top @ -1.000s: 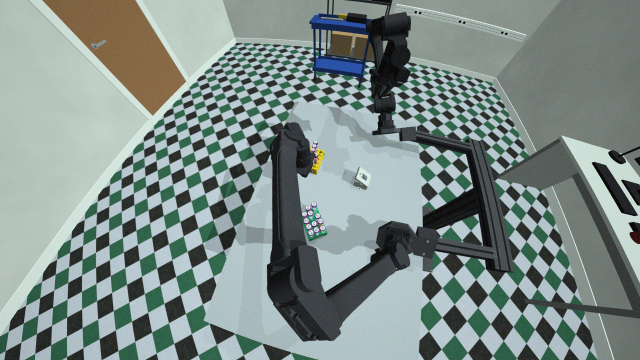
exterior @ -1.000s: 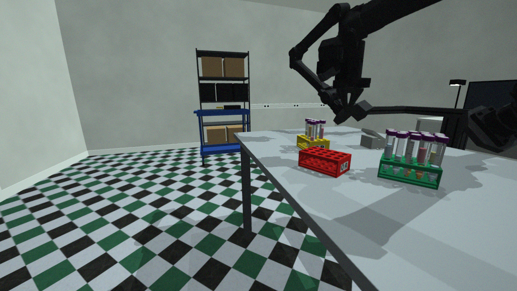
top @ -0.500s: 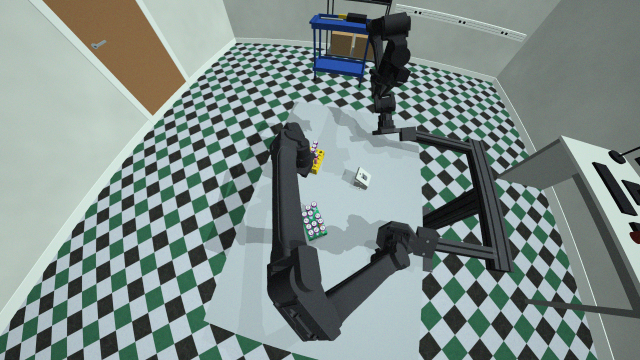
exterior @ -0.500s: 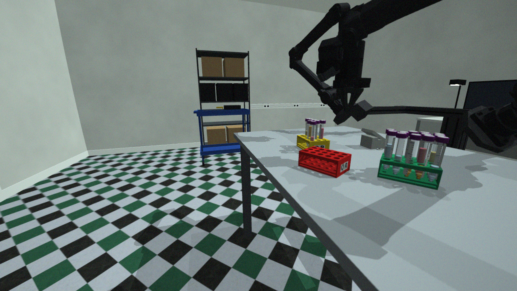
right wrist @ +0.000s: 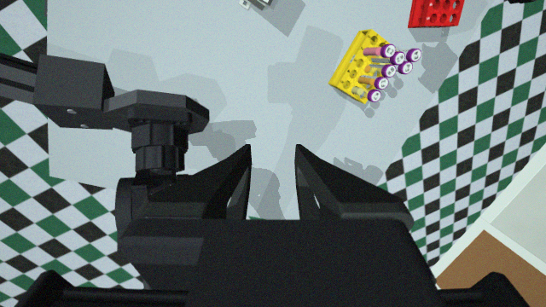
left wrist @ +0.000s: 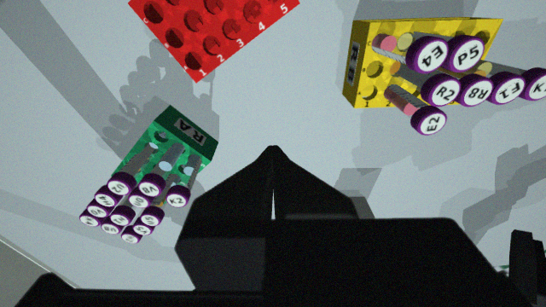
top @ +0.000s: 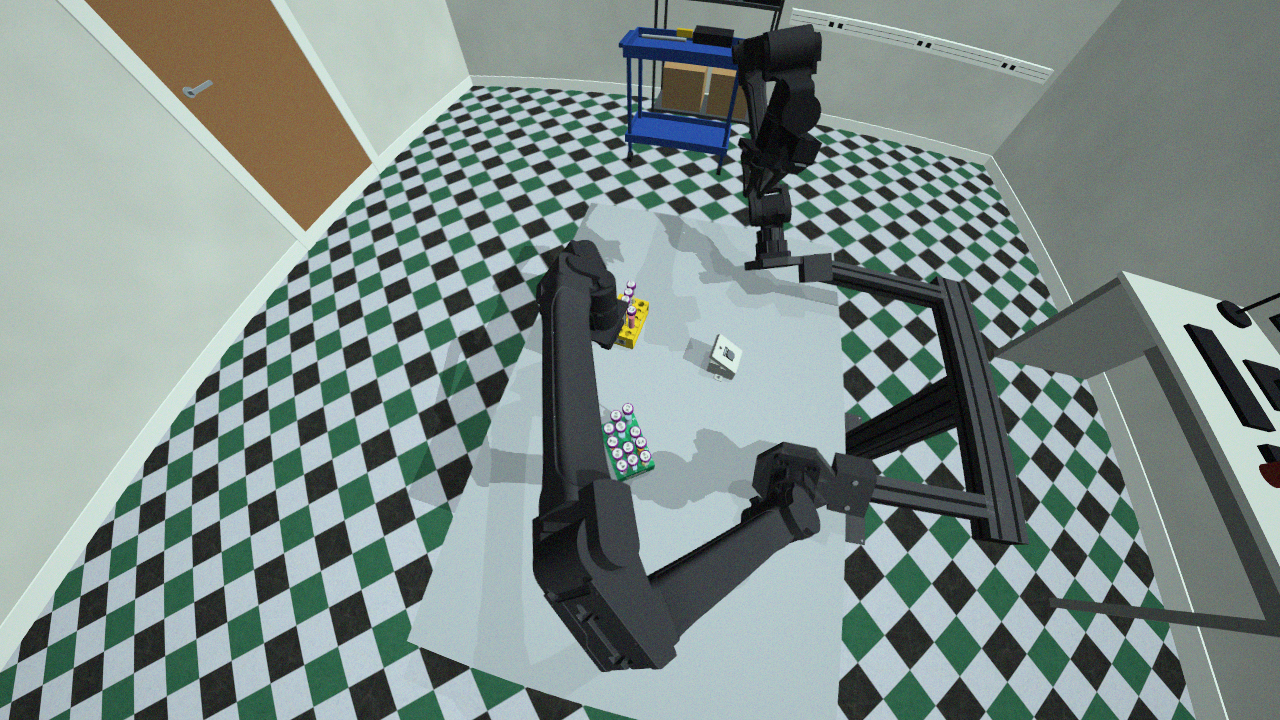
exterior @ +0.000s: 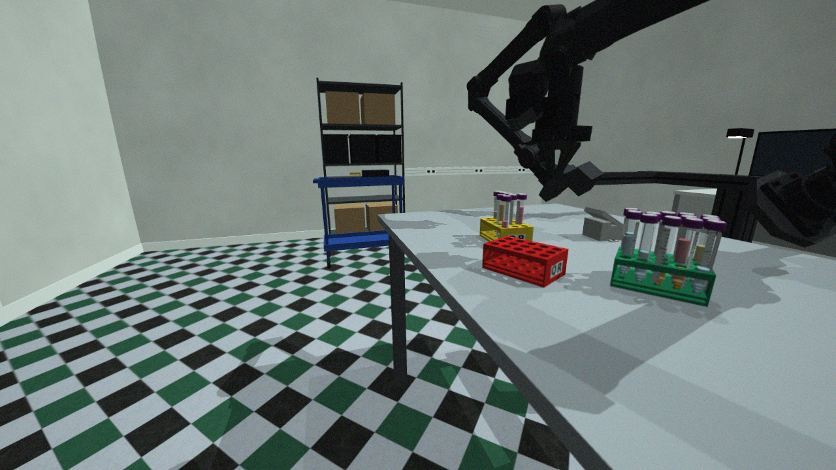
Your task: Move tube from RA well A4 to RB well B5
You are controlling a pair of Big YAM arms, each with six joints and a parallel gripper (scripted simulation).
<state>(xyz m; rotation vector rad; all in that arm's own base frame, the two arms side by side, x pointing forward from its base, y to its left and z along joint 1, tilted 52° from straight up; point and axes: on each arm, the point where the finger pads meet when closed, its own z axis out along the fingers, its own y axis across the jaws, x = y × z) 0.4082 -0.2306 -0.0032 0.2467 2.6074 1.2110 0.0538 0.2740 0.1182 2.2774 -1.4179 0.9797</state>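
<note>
The green rack RA holds several purple-capped tubes. The yellow rack RB also holds several tubes; one cap shows at the right end of its middle row. My left gripper is shut on nothing. It hangs high over the table between the two racks, and its arm hides it in the top view. My right gripper is partly open and empty, raised high near its own base, far from both racks.
An empty red rack stands between RA and RB near the table edge. The small DONE button box sits mid-table. The left arm stretches over the racks' side of the table. The black gantry lines the other side.
</note>
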